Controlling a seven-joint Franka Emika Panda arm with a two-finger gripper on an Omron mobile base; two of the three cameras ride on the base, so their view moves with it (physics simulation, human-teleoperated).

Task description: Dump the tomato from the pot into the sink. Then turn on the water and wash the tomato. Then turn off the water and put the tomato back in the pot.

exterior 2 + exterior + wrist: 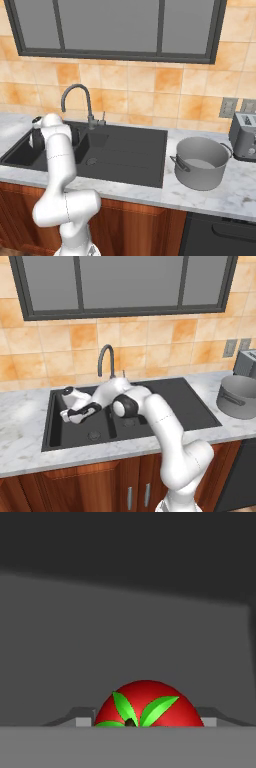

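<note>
Left base view takes in a wall of glossy orange-tan tiles [150,341] under a dark-framed window [125,286], with a white-veined marble desk [25,421] over brown wooden cabinets [100,486]. Set into the desk is the large charcoal rectangular double-basin sink [195,406], a dark gooseneck faucet [106,358] curving behind it. Right of the sink stands the wide grey metal cylindrical pot [201,162], beside a grey toaster [245,135]. The claw [66,415] reaches down into the left basin. Hand view shows the small round red tomato [148,707] with its green stem between the fingertips [84,719] on the basin floor; whether they clamp it, I cannot tell.
</note>
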